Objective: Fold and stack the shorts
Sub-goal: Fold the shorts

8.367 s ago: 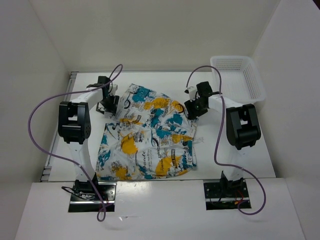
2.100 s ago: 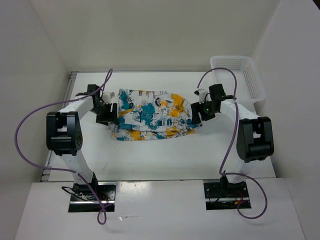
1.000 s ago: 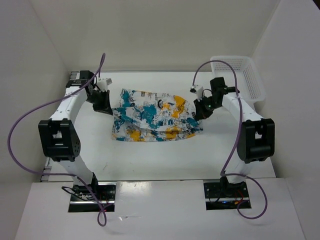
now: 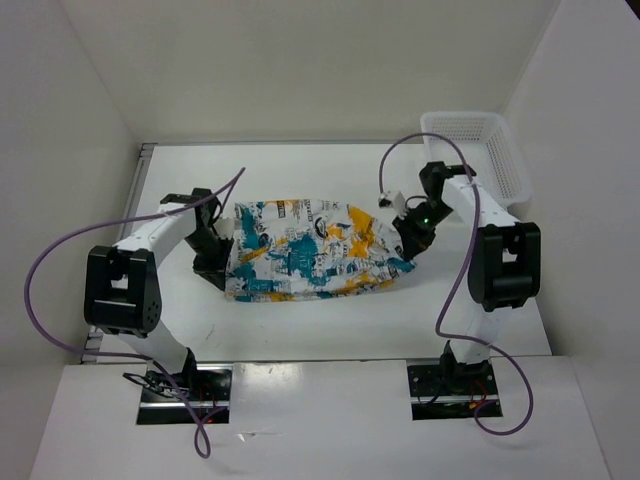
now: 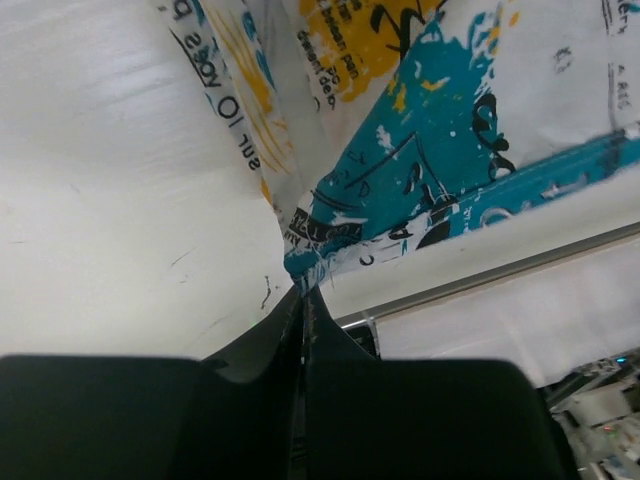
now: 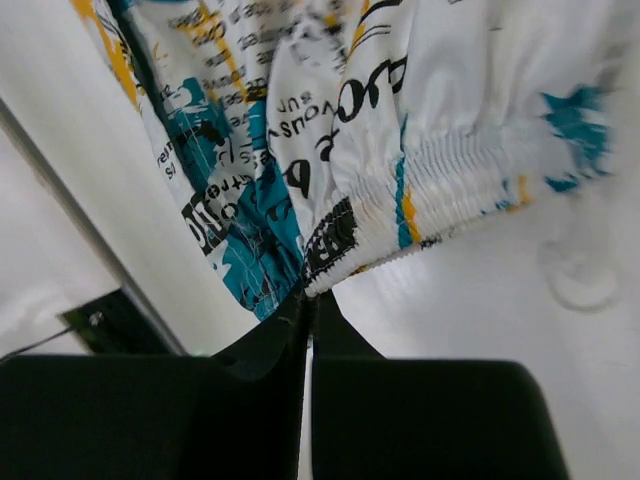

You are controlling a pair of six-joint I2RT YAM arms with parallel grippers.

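Note:
The shorts (image 4: pixel 310 250) lie folded into a long band across the middle of the table, white with teal, yellow and black print. My left gripper (image 4: pixel 222 268) is at their left end, a little above the table. In the left wrist view its jaws (image 5: pixel 303 292) are shut on a teal corner of the shorts (image 5: pixel 450 130). My right gripper (image 4: pixel 405 243) is at the right end. In the right wrist view its jaws (image 6: pixel 310 295) are shut on the gathered elastic edge of the shorts (image 6: pixel 400 120).
A white mesh basket (image 4: pixel 480 150) stands at the back right corner, just beyond the right arm. White walls close in the table on three sides. Purple cables (image 4: pixel 60 250) loop from both arms.
Both grippers have come toward the near side, still pinching the cloth. The shorts have been lifted off the table at both ends.

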